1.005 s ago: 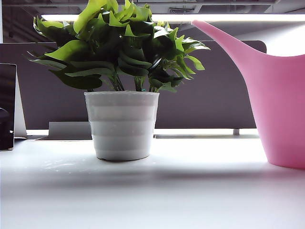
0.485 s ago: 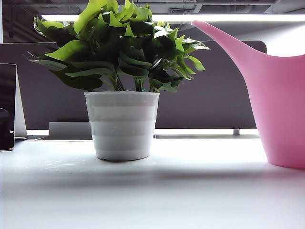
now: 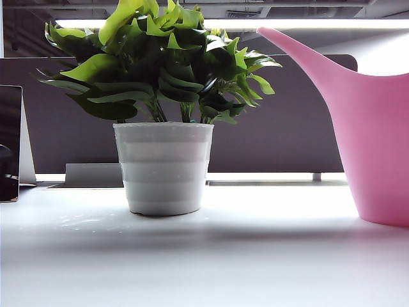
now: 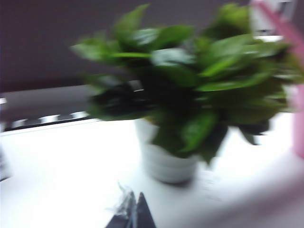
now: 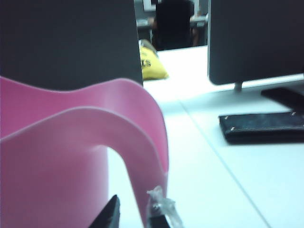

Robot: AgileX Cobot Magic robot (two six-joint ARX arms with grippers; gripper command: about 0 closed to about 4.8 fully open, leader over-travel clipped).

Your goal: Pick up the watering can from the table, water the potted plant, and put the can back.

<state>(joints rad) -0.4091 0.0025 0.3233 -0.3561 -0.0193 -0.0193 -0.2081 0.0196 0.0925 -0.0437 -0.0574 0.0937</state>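
Now right tool (image 5: 134,213) sits at watering can (image 5: 71,156) handle, part open, grip unclear; left tool (image 4: 134,213) near potted plant (image 4: 190,109), state unclear.

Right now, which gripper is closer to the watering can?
Right. The right gripper sits at the watering can handle's lower end; the left gripper faces the potted plant, the can off to its side.

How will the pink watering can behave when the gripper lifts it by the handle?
The watering can looks like smooth plastic, so probably stiff but slippery. Its long spout reaches sideways, so it may tilt spout-down. The right gripper sits at the handle.
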